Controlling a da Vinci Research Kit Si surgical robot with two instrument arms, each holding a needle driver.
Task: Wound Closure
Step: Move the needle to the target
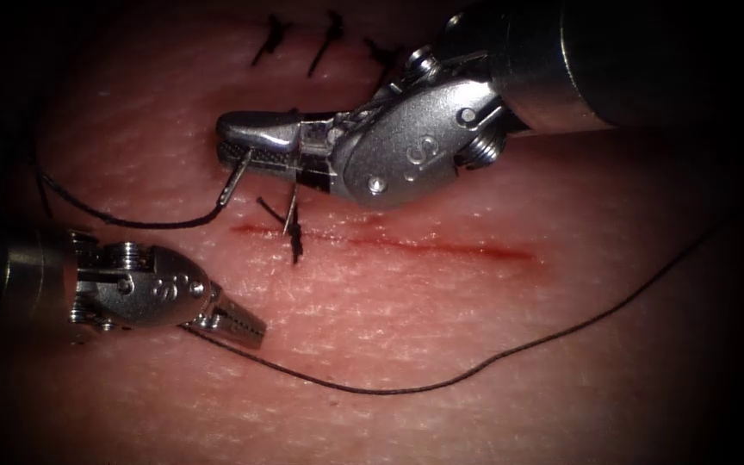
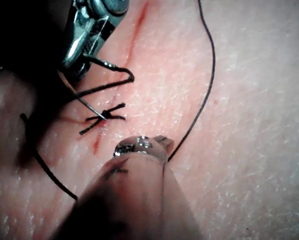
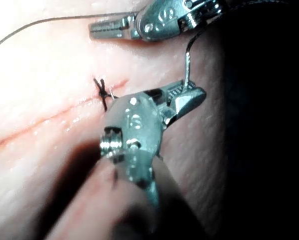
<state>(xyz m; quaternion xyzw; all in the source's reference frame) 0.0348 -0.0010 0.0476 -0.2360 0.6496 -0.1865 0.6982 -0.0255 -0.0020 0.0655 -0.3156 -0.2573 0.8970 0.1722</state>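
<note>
Over tissue [image 1: 441, 327], right hand [image 1: 247, 146] grips needle [image 1: 234, 185]; left hand [image 1: 243, 325] holds thread [image 1: 475, 366].

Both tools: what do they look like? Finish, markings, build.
Right tool and left tool: bright silver metal, small wristed heads on round shafts, a stamped S-like mark on each clevis, visible pivot pins and screws, serrated inner jaw faces. No cables or sleeves visible.

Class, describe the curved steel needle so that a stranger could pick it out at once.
Start at the long red cut across the pink tissue. Above its left end, the right arm's silver tool grips the needle mid-curve, clear of the tissue. Unlike the dark thread, it is bright, stiff metal.
</note>
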